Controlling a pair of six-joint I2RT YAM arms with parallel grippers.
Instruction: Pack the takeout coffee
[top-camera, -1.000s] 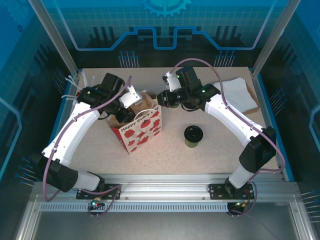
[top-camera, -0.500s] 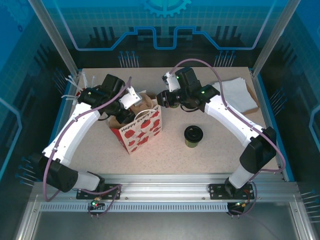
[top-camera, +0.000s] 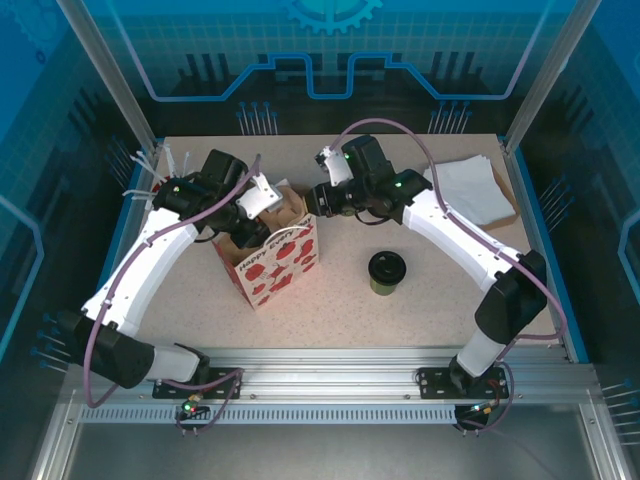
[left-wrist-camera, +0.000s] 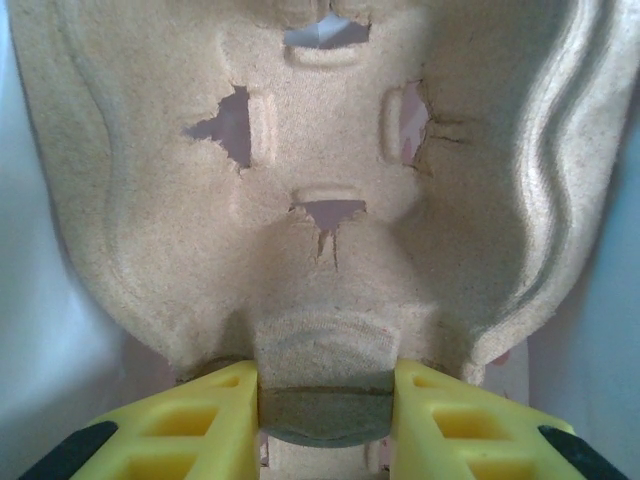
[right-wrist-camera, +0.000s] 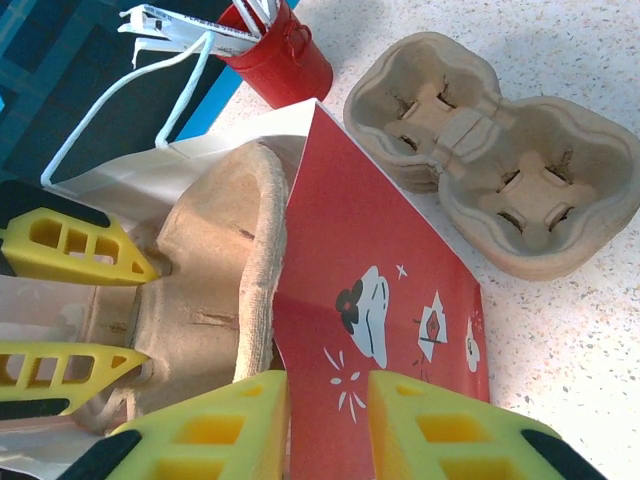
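The takeout coffee (top-camera: 387, 270), a green cup with a black lid, stands alone on the table right of the red-and-white gift bag (top-camera: 275, 262). My left gripper (left-wrist-camera: 325, 375) is shut on the centre tab of a brown pulp cup carrier (left-wrist-camera: 320, 200), which sits inside the bag's open mouth (right-wrist-camera: 200, 300). My right gripper (right-wrist-camera: 328, 385) straddles the bag's red side wall (right-wrist-camera: 380, 270) at its top edge; the jaws stand apart, so it is open. From above, the right gripper (top-camera: 308, 203) is at the bag's far right corner and the left gripper (top-camera: 250, 215) over its left side.
A stack of spare pulp carriers (right-wrist-camera: 490, 150) lies beyond the bag, next to a red bucket (right-wrist-camera: 285, 55) of white sticks. White napkins (top-camera: 470, 190) lie at the back right. Bare tabletop (top-camera: 340, 310) stretches in front of the bag and cup.
The right gripper's jaws have widened on the bag's wall. The bag has shifted slightly left. The cup has not moved.
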